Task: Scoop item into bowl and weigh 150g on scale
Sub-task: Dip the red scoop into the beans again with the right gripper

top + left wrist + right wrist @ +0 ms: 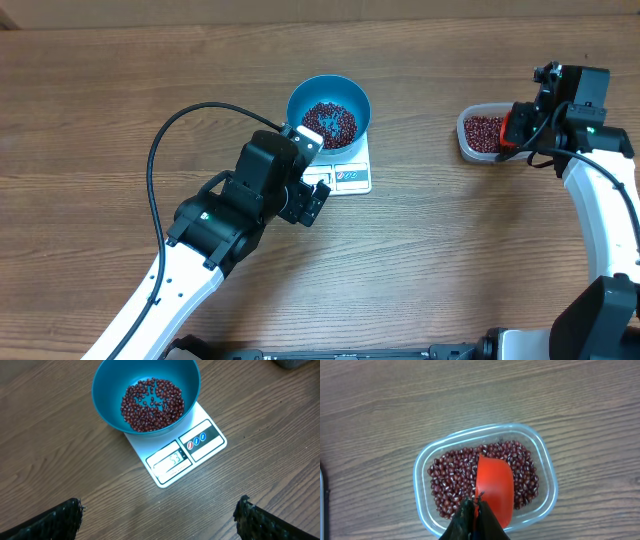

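scooping beans [447, 480]: right gripper [476, 504] pinches red scoop [495, 485], scoop over beans in clear tub [546, 462]. should dig deep, lift level, avoid spill. left gripper [160, 510] fingers spread near scale [202, 442]; blue bowl [107, 390] on scale, part-filled.

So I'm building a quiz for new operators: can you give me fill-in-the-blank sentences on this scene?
1. The bowl of beans on the scale is coloured ____.
2. The right gripper, over the clear tub, is shut on a red ____.
3. The left gripper holds nothing and is ____.
Missing: blue; scoop; open.
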